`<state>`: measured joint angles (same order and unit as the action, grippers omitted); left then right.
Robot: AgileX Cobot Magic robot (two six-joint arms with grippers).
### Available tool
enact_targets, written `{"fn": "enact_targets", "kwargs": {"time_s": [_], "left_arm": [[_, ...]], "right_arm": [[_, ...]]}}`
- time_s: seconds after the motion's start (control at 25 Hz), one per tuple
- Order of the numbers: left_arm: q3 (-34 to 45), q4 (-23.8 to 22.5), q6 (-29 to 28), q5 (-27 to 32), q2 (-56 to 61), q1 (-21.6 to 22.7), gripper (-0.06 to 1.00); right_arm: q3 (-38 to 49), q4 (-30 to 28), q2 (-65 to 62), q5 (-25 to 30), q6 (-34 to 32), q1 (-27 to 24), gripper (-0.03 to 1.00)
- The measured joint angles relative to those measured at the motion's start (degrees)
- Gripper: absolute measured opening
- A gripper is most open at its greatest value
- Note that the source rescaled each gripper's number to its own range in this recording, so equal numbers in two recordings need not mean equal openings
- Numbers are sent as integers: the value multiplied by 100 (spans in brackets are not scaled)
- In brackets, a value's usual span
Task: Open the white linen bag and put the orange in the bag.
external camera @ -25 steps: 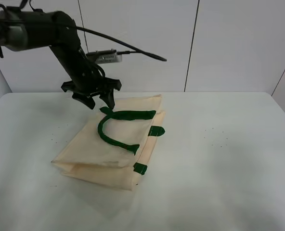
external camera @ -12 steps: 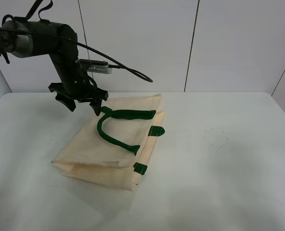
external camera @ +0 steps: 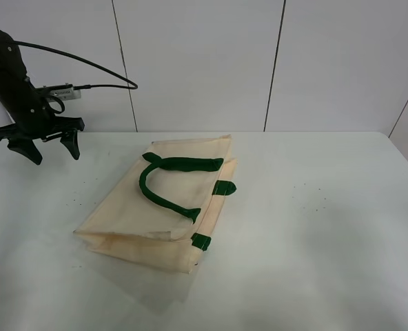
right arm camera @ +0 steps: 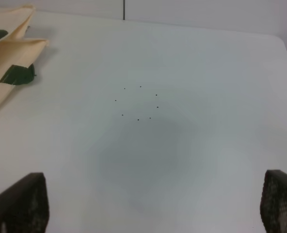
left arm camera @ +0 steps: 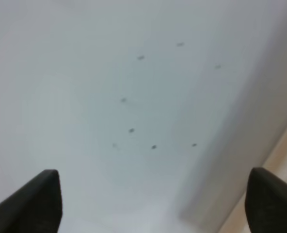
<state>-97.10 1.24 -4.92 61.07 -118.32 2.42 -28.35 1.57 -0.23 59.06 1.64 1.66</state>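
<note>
Exterior high view shows the white linen bag (external camera: 164, 207) lying flat and folded at the table's (external camera: 328, 241) middle, long axis running from near-left to far-right, its green handle (external camera: 164, 181) looped on top. The left gripper (external camera: 41, 143) hangs wide open and empty, well apart to its left; the right gripper (right arm camera: 148, 206) is likewise spread and empty. No orange is visible, and pinching both cloth layers together would likely keep the mouth closed.
</note>
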Motion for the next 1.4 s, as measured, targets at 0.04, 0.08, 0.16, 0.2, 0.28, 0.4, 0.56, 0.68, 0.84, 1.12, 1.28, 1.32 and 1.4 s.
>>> {"fn": "enact_targets", "kwargs": {"time_s": [0.04,0.08,0.16,0.2,0.28,0.4,0.56,0.68,0.84,1.12,1.28,1.32,1.4], "left_arm": [[0,43,4,29,14,28,98],[12,69,4,54,56,28,98],[115,90,11,68,210,-24,97],[186,83,11,68,352,-64,97],[442,83,11,63,700,-124,97],[1025,83,11,84,1491,-167,97],[2119,-89,11,255,2654,-167,97],[2989,-226,11,486,3726,-167,97],[4237,-232,13,528,5165,-167,97],[6221,-255,159,161,7846,-167,97],[6810,-331,195,36,9075,-167,97],[6826,-357,204,-21,9362,-167,97],[6846,-401,208,-48,9869,-167,97]], "right_arm": [[0,0,0,0,0,0,100],[0,0,0,0,0,0,100],[0,0,0,0,0,0,100],[0,0,0,0,0,0,100],[0,0,0,0,0,0,100],[0,0,0,0,0,0,100],[0,0,0,0,0,0,100],[0,0,0,0,0,0,100],[0,0,0,0,0,0,100],[0,0,0,0,0,0,100],[0,0,0,0,0,0,100],[0,0,0,0,0,0,100],[0,0,0,0,0,0,100]]}}
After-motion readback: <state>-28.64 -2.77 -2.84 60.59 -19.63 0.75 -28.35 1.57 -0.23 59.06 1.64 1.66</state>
